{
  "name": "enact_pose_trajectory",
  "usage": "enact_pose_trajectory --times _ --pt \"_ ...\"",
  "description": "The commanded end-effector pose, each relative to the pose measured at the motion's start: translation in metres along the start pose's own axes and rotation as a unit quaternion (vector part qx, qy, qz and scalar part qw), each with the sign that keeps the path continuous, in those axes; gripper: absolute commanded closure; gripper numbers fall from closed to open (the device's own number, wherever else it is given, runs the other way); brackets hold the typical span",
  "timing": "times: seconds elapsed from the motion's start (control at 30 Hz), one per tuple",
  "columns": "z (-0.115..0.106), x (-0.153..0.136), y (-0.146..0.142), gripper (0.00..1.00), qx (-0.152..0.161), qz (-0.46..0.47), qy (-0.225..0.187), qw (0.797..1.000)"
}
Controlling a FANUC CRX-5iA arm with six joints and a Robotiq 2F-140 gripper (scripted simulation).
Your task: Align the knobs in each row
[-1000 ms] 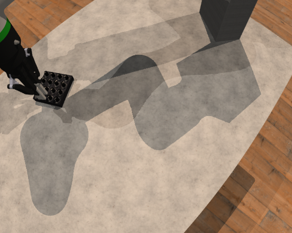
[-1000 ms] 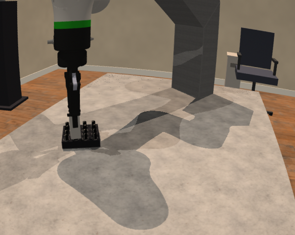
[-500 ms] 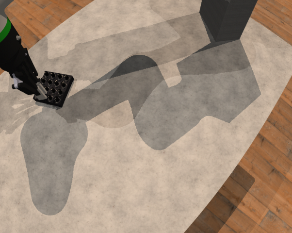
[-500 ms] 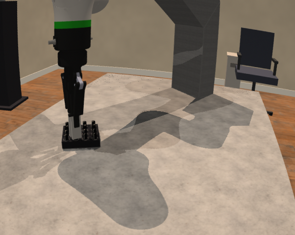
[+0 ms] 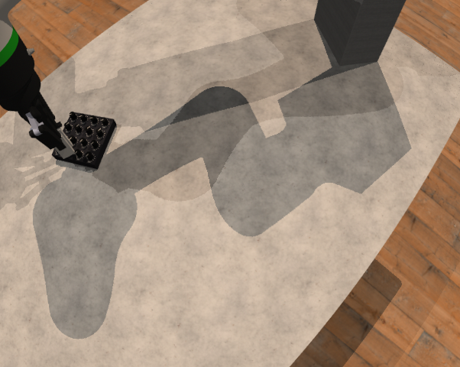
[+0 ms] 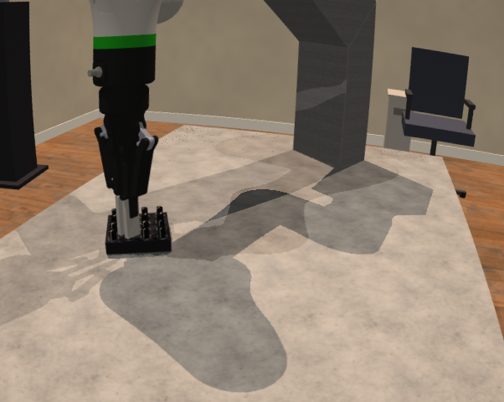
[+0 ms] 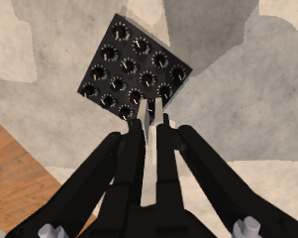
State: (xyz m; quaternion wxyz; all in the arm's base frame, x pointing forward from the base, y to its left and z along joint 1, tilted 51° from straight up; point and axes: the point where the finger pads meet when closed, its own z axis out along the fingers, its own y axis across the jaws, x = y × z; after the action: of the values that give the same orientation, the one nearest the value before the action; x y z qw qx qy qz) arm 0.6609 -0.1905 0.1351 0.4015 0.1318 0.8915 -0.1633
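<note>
Wrist, top and exterior views of my claw (image 7: 151,107) at the knob box (image 7: 105,65). The claw stands narrow, its two pale pads (image 7: 158,110) pressed on either side of one knob (image 7: 151,102) at the box corner nearest the wrist camera. I cannot tell which knob it is. The printed names are too small to read, and no brand or other writing shows on the box, on my arm or in the room. Only the rings of pale marks and the white pointer lines on the knobs can be made out. My fingers come down nearly upright onto the box, below a green band (image 6: 125,41) on the arm. The box stands flat on a mottled beige table (image 5: 261,284), near its edge on the arm's side, and broad grey shadows cross the table top. A dark grey column (image 6: 330,108) rises from the far part of the table, well apart from the box. Around the table lies a wooden plank floor (image 5: 439,237). A black cabinet (image 6: 5,86) stands on that floor, and a dark office chair (image 6: 438,108) stands beside a plain tan wall (image 6: 234,56) with a pale skirting.
</note>
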Motion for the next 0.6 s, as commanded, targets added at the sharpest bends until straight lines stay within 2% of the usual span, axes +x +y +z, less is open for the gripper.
enact_pose_trajectory --times 0.0,0.27,0.57 --pt "-0.0001 -0.0003 0.0001 0.95 0.002 -0.053 0.007 0.999" --pt "-0.0001 -0.0003 0.0001 0.95 0.002 -0.133 0.007 0.991" --pt "-0.0001 -0.0003 0.0001 0.95 0.001 -0.242 0.007 0.97"
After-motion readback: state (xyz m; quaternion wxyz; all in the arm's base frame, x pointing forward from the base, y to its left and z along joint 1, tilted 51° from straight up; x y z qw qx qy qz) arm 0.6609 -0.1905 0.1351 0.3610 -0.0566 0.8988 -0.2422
